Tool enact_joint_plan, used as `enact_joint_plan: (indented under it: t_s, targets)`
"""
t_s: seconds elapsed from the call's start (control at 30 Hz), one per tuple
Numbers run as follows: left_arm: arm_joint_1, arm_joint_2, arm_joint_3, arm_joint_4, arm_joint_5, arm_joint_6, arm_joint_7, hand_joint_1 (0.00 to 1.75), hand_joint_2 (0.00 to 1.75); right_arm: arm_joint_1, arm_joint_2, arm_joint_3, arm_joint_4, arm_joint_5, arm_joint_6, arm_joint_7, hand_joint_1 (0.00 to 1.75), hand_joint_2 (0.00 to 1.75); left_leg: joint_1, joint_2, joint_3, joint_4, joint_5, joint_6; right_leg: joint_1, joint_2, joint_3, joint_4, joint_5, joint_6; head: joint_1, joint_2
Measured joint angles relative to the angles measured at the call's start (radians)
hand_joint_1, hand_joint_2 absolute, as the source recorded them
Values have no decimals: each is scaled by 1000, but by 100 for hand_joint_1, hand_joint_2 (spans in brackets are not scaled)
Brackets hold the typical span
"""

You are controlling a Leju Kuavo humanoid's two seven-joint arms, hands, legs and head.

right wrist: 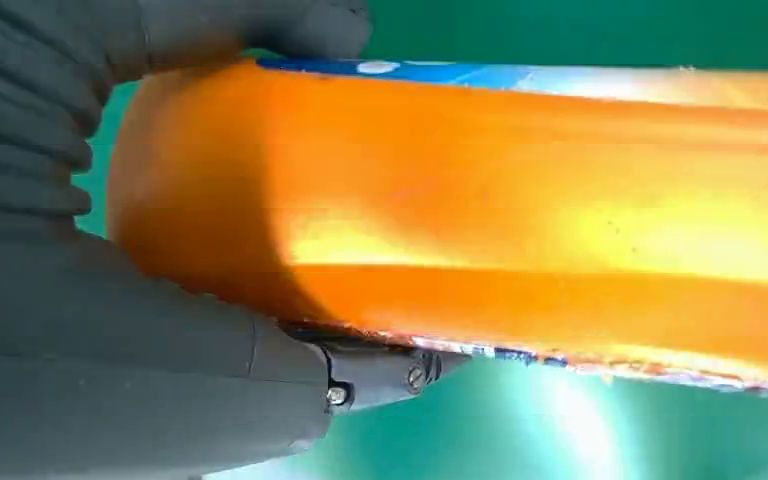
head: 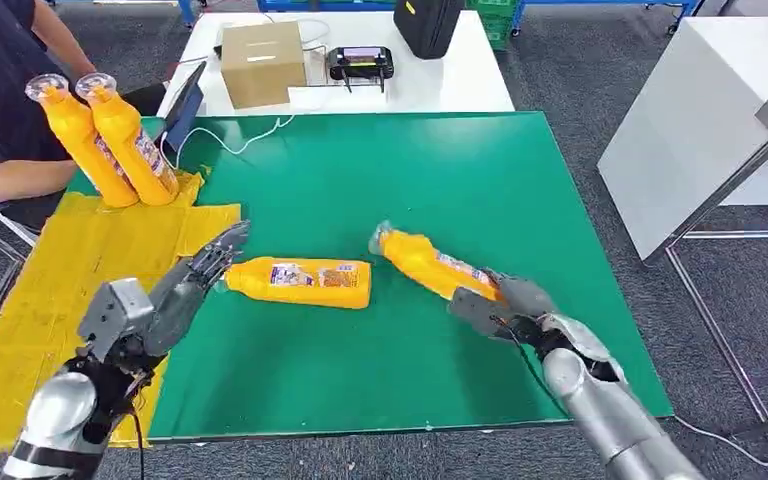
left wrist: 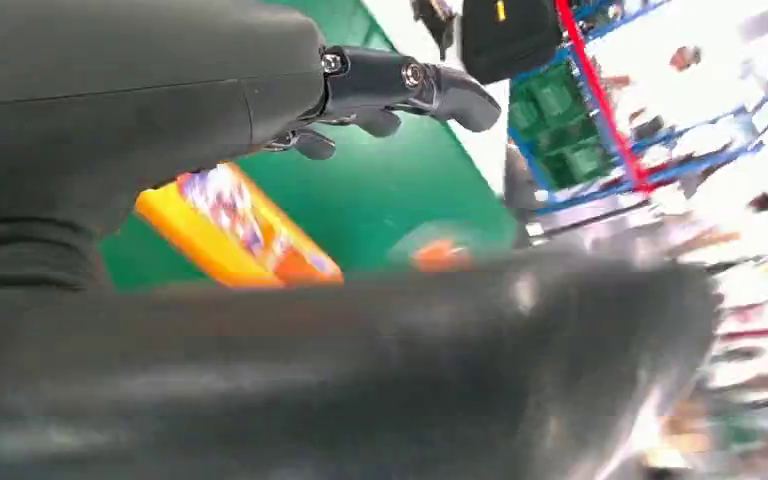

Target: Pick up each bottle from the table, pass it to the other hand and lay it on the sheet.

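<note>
Two orange bottles (head: 70, 140) (head: 132, 145) stand side by side on the yellow sheet (head: 80, 260) at the left. A third orange bottle (head: 300, 282) lies on the green mat (head: 480, 170), near its middle. My left hand (head: 195, 278) is open, fingers (left wrist: 400, 85) stretched out, the tips well above the mat. A fourth bottle (head: 430, 262) is held slanted over the mat, cap pointing away from me. My right hand (head: 505, 305) grips its base end, thumb (right wrist: 260, 25) on one side of the bottle (right wrist: 520, 200) and fingers (right wrist: 380, 372) on the other.
A person in dark clothes (head: 0, 90) sits at the far left behind the sheet. Beyond the mat, a white table (head: 460, 90) carries a cardboard box (head: 262, 62), a black device (head: 360, 62) and a black bag (head: 425, 25). Another white table (head: 700, 120) stands to the right.
</note>
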Motion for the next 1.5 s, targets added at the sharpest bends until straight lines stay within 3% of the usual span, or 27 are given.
enact_joint_plan:
  t_s: [0.1,0.2,0.37,0.8,1.13,1.5]
  targets:
    - [63,-58,21,-63,91,24,32,0,175,87,81,-68,-214,-154,-81,-31,175,175,0,-2,-6,0,0,0,1,-3,-6,0,-2,-1,1,0]
    - [99,-110,20,-109,144,55,37,0,175,142,122,-81,-370,-207,-115,-63,175,175,0,-3,-8,0,0,0,0,-5,-6,0,-2,-1,1,0]
    - [118,-171,-7,-173,160,99,37,0,175,190,160,-59,-511,-237,-81,-80,175,175,-1,-3,-8,0,-1,0,-1,-4,-7,0,-2,0,1,0]
    - [110,-208,-102,-218,185,89,34,0,175,153,151,132,-517,-250,99,-42,175,175,0,-2,-8,0,0,0,0,-4,-7,0,-1,-1,0,0]
    - [110,-207,-116,-208,310,53,81,0,175,99,116,246,-515,-58,141,-38,175,175,-1,-2,-8,0,0,0,0,-4,-7,0,-1,0,0,0]
    - [114,-200,-116,-172,356,21,86,0,175,18,22,359,-492,-33,157,-44,175,175,-1,-2,-8,0,0,0,0,-4,-7,0,-1,0,0,0]
